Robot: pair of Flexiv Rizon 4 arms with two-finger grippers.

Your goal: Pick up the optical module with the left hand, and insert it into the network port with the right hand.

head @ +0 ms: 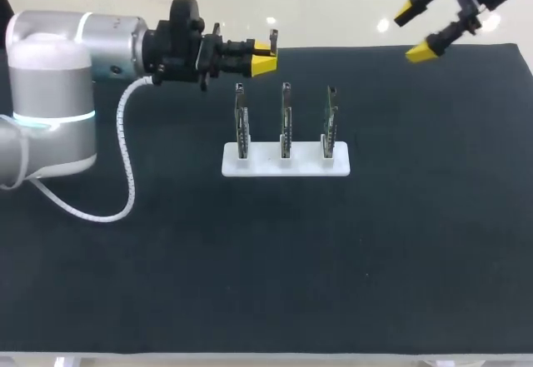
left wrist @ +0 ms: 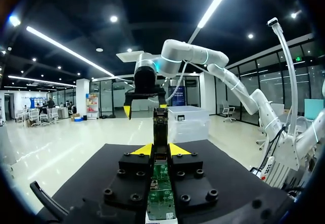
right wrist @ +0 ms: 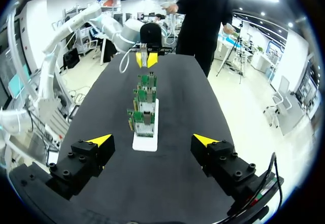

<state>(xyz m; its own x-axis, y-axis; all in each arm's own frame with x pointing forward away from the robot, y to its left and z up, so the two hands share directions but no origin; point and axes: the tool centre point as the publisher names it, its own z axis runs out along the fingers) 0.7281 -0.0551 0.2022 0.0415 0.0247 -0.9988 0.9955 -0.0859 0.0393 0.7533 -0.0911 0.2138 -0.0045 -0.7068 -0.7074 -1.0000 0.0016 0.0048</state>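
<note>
The optical module (left wrist: 161, 125) sits clamped between the yellow-tipped fingers of the left tool (head: 264, 56), its dark body jutting ahead of the tips and a strip of green board showing back between the black finger blocks. Just below and ahead of that tool, three circuit boards (head: 286, 121) stand upright in a row on a white base (head: 286, 167) on the black table (head: 416, 259), and the module is held in the air near the first board in the row. The right tool (head: 415, 30) hovers well apart from the boards, past the row's other end, with its fingers spread wide. Seen from its own wrist, the row runs straight ahead between those open fingers, with the left tool beyond it.
</note>
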